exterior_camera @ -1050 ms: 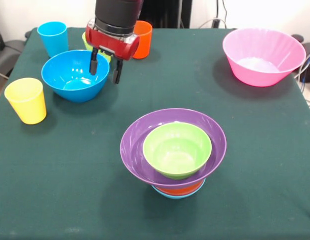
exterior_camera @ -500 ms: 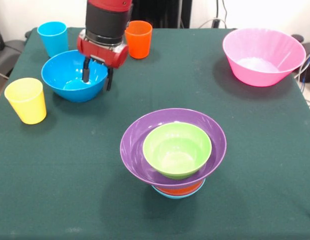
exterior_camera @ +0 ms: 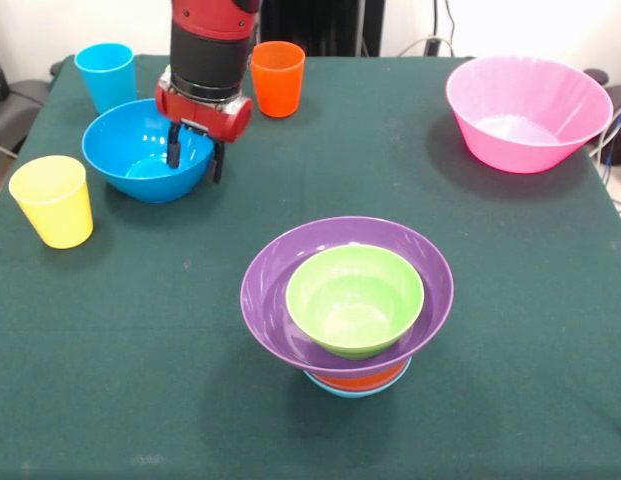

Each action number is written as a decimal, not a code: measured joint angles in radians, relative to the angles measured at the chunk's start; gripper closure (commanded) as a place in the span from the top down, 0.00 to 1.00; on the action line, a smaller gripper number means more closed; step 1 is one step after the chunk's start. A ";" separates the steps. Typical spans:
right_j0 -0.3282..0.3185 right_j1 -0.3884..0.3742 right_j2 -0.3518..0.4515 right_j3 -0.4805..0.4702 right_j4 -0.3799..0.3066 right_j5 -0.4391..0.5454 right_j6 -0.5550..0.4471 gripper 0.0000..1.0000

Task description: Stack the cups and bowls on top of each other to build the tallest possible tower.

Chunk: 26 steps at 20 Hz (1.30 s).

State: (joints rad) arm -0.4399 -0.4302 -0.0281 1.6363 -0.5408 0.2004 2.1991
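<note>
The tower stands at the centre front: a green bowl (exterior_camera: 355, 298) nested in a wide purple bowl (exterior_camera: 270, 300), above an orange bowl (exterior_camera: 362, 379) and a light-blue bowl (exterior_camera: 340, 388). My gripper (exterior_camera: 196, 158) is open and straddles the right rim of the deep blue bowl (exterior_camera: 140, 150). One finger (exterior_camera: 174, 150) is inside it, the other outside. A blue cup (exterior_camera: 106, 75), an orange cup (exterior_camera: 278, 78) and a yellow cup (exterior_camera: 53, 200) stand upright around that bowl.
A large pink bowl (exterior_camera: 528, 110) sits at the back right. The green tablecloth (exterior_camera: 510, 300) covers the whole table. Cables and dark gear lie beyond the far edge.
The gripper has moved left and down from above the blue bowl's right side until its fingers straddle the rim. Its finger gap looks unchanged.
</note>
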 measured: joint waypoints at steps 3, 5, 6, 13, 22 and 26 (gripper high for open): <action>-0.001 0.016 0.000 0.001 -0.010 0.000 0.000 1.00; -0.001 0.022 0.000 0.000 -0.010 0.000 0.000 1.00; -0.001 0.024 0.000 0.001 -0.010 -0.001 0.000 1.00; -0.001 0.023 0.000 0.001 -0.010 -0.021 0.000 0.00; -0.001 -0.002 -0.012 0.002 -0.013 -0.022 0.000 0.00; -0.001 -0.001 -0.012 0.002 -0.014 -0.022 0.000 0.00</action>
State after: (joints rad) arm -0.4405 -0.4313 -0.0405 1.6386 -0.5545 0.1781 2.1991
